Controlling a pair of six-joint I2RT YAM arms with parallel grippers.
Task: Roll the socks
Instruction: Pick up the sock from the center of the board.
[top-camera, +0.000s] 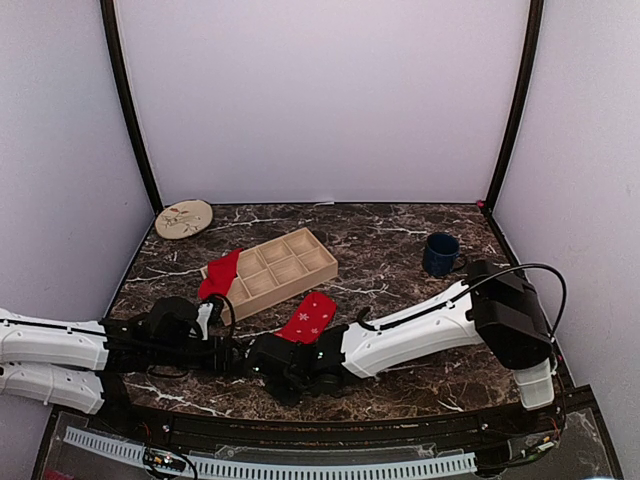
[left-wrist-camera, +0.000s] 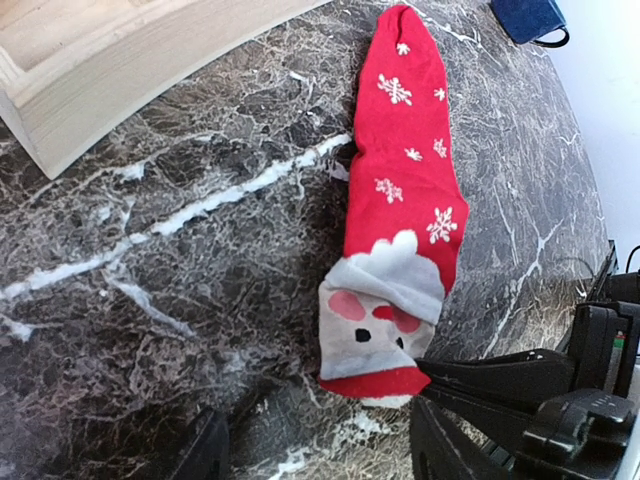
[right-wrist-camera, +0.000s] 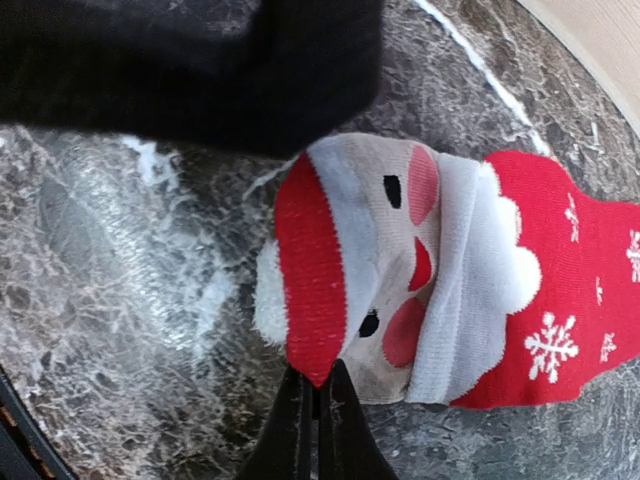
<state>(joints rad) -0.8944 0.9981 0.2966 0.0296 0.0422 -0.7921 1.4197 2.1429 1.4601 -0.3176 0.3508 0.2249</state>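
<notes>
A red sock (top-camera: 308, 317) with snowflakes and a Santa face lies flat on the marble table, cuff toward the arms. My right gripper (right-wrist-camera: 318, 378) is shut on the corner of its red cuff (right-wrist-camera: 312, 270); in the left wrist view its black fingers (left-wrist-camera: 480, 385) reach the cuff from the right. My left gripper (left-wrist-camera: 320, 455) stands open just short of that sock (left-wrist-camera: 405, 170), nothing between its fingers. A second red sock (top-camera: 220, 272) hangs over the left end of the wooden tray.
The wooden compartment tray (top-camera: 275, 270) sits just beyond the sock. A blue mug (top-camera: 440, 254) stands at the back right and a round beige plate (top-camera: 184, 218) at the back left. Both arms meet low near the front edge.
</notes>
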